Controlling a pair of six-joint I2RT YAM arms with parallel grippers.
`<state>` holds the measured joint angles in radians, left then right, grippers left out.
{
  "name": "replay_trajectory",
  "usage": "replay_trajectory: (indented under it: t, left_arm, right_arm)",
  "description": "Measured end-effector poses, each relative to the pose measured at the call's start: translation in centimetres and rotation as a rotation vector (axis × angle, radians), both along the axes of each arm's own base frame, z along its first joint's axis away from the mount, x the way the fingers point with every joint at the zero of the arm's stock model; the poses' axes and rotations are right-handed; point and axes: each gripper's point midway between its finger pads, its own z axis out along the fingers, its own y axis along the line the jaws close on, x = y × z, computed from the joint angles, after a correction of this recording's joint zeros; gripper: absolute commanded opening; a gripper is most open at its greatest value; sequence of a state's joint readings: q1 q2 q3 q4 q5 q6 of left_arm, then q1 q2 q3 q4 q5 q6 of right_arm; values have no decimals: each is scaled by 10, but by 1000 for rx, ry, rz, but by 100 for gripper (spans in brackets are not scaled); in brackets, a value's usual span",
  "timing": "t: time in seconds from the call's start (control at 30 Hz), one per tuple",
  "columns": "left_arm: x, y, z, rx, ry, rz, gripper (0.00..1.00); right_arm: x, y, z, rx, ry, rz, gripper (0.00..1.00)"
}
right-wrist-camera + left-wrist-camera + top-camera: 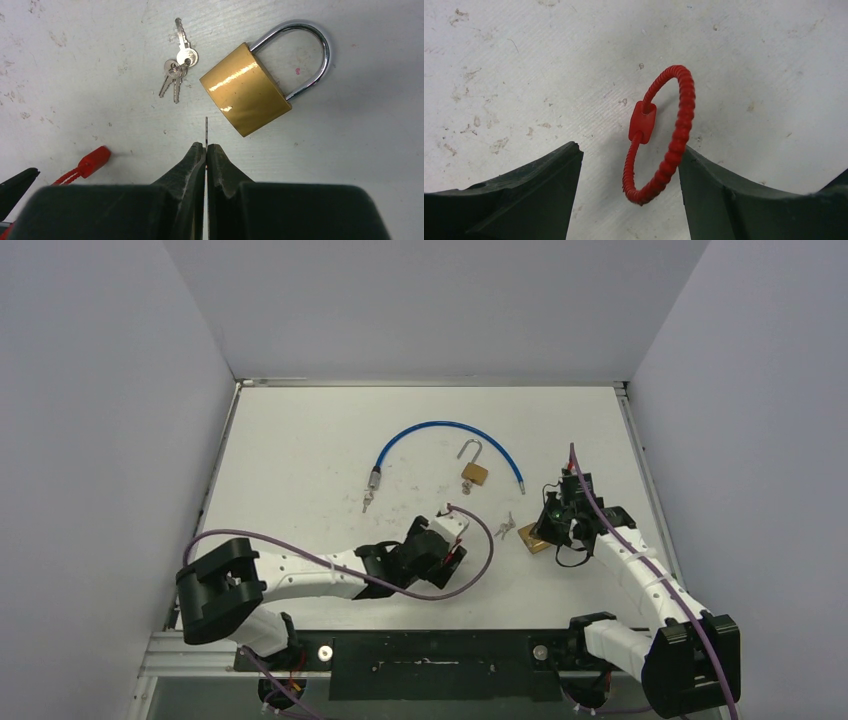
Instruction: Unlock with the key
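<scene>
A scuffed white tabletop is filling the overhead view. The left gripper is sitting low in the middle of that view. Its wrist camera is showing its black fingers standing well apart. A red ribbed plastic loop seal with a flat red tag is lying between them. The loop's right side is overlapping the edge of the right-hand finger and a clear gap is showing on the left, so nothing is being squeezed.

The right gripper is hovering at centre right of the overhead view. Its fingers are pressing together and pinching a thin flat metal key, seen edge-on, with the blade pointing toward the top of the wrist frame. Just up and right of the blade tip, a brass padlock with a closed silver shackle is lying flat. The blade is sitting near its body but apart from it. A small bunch of silver keys on a ring is lying in the upper left of that frame, beside the padlock.

Higher in the overhead view, a second brass padlock with its shackle swung open is lying under the arc of a blue cable with metal ends.
</scene>
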<state>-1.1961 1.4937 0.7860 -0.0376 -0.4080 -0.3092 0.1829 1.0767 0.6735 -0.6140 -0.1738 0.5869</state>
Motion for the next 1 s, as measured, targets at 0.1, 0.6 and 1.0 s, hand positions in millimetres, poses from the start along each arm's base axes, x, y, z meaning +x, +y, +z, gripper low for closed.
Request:
replay_trajectory:
  t: [0.1,0.6,1.0]
  left_arm:
    - [-2,2,2,-65,-31,-21,63]
    - [-15,-2,9,-247,-277,-211,62]
    - [0,-6,-15,-206,-349,-179,57]
  right_arm:
    - [-1,0,2,-1,6,0,0]
    - [-4,-1,7,-2,10,0,0]
    - [-5,-1,10,2,3,-3,0]
